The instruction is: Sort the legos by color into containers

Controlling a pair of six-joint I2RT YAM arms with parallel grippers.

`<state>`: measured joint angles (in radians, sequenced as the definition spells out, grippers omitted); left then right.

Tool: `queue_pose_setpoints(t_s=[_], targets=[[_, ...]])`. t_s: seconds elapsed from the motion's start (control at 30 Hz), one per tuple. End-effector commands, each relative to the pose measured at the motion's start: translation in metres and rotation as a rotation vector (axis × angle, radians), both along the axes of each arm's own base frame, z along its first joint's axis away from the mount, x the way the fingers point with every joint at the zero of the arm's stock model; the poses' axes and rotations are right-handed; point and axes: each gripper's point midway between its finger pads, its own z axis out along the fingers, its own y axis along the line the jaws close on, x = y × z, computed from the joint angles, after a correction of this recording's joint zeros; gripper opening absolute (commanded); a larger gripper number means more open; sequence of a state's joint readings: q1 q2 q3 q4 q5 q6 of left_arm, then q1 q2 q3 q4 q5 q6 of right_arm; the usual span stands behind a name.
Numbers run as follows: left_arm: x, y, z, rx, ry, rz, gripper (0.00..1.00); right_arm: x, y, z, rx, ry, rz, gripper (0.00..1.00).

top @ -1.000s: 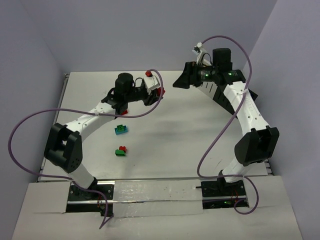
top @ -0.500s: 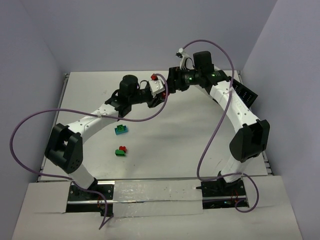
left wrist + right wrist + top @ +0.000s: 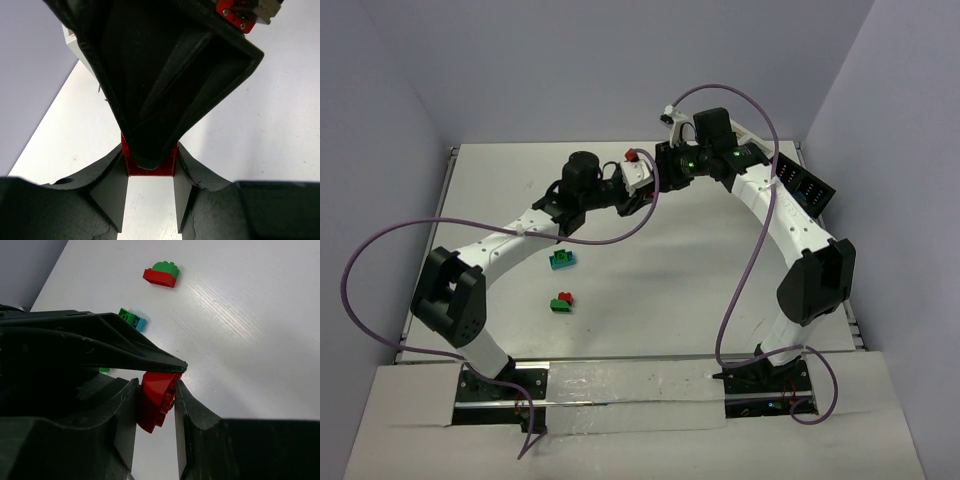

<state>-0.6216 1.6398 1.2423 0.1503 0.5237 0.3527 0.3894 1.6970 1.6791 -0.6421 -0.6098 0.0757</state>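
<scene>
Progress looks early to mid, can't say more. Two two-colour pairs sit unsorted on the bench (image 3: 650, 290): a green-on-teal pair (image 3: 561, 260) and a green-on-red pair (image 3: 561, 301), near each other on the left side; both need splitting before binning. The only container (image 3: 815, 192) I can make out is a dark slotted one at the far right, mostly behind the right arm, contents hidden, so no count of what's already sorted. Current item is a red brick (image 3: 150, 167), over the far middle of the bench and apparently held off it. Left claw (image 3: 149, 170) is closed down to brick width, pads flat on its two sides; right claw (image 3: 156, 390) is likewise pinched on the same brick, which fills the gap between its fingers; the opposing finger crosses just above it in the right wrist view. My read is a handover or a pull-apart; can't tell which, or whether the red piece is one brick or two. Pose: left arm stretched forward and inward, forearm low; right arm arched with elbow high on the right, wrist folded back toward centre; the claws meet nose to nose. After this: bin the red, then the two pairs.
</scene>
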Motion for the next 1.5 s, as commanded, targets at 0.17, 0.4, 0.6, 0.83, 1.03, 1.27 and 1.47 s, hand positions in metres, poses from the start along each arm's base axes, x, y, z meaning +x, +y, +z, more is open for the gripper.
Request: queue_pose_setpoints(t_s=[0.17, 0.4, 0.6, 0.83, 1.03, 1.27, 1.47], targets=[[0.006, 0.002, 0.040, -0.059, -0.014, 0.046, 0.99, 0.009, -0.054, 0.016, -0.061, -0.080, -0.072, 0.00], [0.003, 0.027, 0.044, -0.095, 0.113, 0.187, 0.99, 0.054, -0.208, 0.031, -0.158, -0.156, -0.403, 0.00], [0.009, 0.052, 0.047, -0.153, 0.194, 0.281, 0.99, 0.075, -0.332, 0.023, -0.364, -0.200, -0.608, 0.00], [0.038, 0.090, 0.035, -0.165, 0.338, 0.448, 0.99, 0.110, -0.383, 0.003, -0.406, -0.192, -0.676, 0.00], [0.043, 0.118, 0.031, -0.162, 0.400, 0.442, 0.99, 0.141, -0.379, -0.016, -0.300, -0.162, -0.677, 0.00], [0.034, 0.134, 0.017, -0.100, 0.373, 0.449, 0.99, 0.158, -0.373, -0.039, -0.260, -0.121, -0.660, 0.00], [0.041, 0.151, -0.001, -0.083, 0.420, 0.481, 0.99, 0.162, -0.366, -0.060, -0.257, -0.076, -0.641, 0.31]])
